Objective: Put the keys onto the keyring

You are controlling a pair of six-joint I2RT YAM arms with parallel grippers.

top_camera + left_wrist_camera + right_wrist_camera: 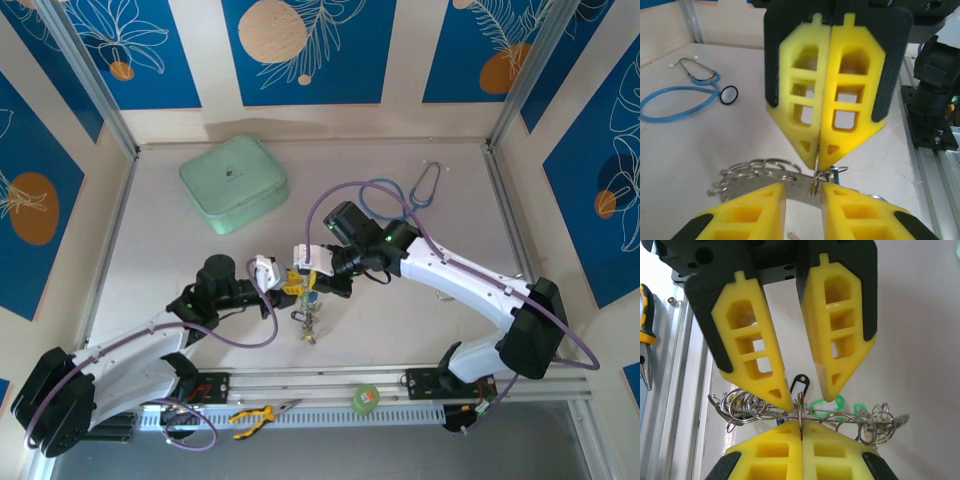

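Observation:
The keyring (750, 184) is a flat silvery plate held above the table, seen edge-on in the right wrist view (765, 415), with several small split rings hanging on it. Keys with black (799, 385) and green (827, 407) tags dangle below it. My right gripper (801, 424) is shut on one small split ring (801, 407) standing upright at the keyring's rim. My left gripper (803, 187) faces it tip to tip, open, with a finger on each side of that ring. From above, both grippers (298, 280) meet mid-table and the bunch of keys (308, 325) hangs under them.
A blue stethoscope (400, 195) lies at the back right. A mint-green case (233, 183) sits at the back left. Yellow-handled pliers (255, 415) and a green tape roll (367, 398) rest on the rail at the near edge.

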